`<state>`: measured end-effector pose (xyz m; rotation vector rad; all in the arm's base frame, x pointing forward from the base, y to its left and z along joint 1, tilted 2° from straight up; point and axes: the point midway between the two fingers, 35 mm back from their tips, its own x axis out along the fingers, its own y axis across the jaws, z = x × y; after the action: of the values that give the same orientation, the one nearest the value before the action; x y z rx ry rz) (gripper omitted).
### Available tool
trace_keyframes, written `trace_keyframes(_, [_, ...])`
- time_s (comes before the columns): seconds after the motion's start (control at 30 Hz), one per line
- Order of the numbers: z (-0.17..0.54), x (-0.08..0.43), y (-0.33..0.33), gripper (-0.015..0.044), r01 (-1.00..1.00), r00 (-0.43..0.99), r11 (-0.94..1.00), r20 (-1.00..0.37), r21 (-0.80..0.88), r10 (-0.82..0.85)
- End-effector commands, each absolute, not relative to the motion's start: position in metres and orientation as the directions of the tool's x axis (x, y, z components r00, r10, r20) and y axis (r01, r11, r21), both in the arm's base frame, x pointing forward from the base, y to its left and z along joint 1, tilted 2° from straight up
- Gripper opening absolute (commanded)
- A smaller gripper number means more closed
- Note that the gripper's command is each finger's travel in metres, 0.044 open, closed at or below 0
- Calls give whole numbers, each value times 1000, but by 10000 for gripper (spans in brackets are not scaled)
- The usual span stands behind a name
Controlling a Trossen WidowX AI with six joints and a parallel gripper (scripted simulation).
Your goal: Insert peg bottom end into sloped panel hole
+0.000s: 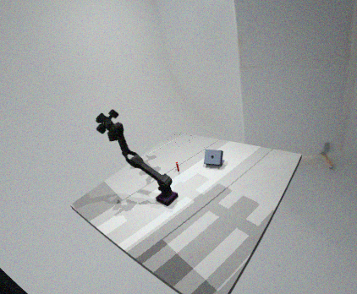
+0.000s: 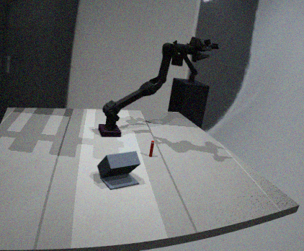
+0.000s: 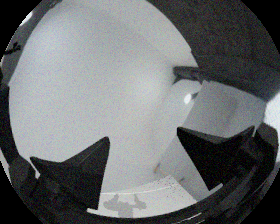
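Note:
A slim red peg (image 1: 178, 166) (image 2: 151, 148) stands upright on the table, between the arm's base and the panel and off to one side. It is too small to tell whether its sides are flat. The blue-grey sloped panel (image 1: 208, 153) (image 2: 121, 161) shows one small dark hole (image 1: 212, 156) in its face in the top view; the exterior view shows the panel from behind, with the hole hidden. My gripper (image 1: 107, 121) (image 2: 212, 51) (image 3: 143, 136) is open and empty, raised high above the table and far from the peg. Neither peg nor panel shows in the wrist view.
The arm's dark base (image 1: 167, 198) (image 2: 109, 130) is on the table (image 1: 274, 182) (image 2: 179, 216). Light and grey shadow patches cross the table top. A dark box-like stand (image 2: 189, 97) shows behind the table in the exterior view.

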<state>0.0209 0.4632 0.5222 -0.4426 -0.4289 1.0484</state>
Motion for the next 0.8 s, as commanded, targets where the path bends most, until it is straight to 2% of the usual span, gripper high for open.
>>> trace_keyframes(0.0, [523,20,463,426,-724,433,429,128,-540,892])
trace_keyframes(0.03, [526,19,461,440,-722,429,429,136,-543,893])
trace_keyframes(0.77, [640,-40,360,440,-555,245,545,503,-628,829])
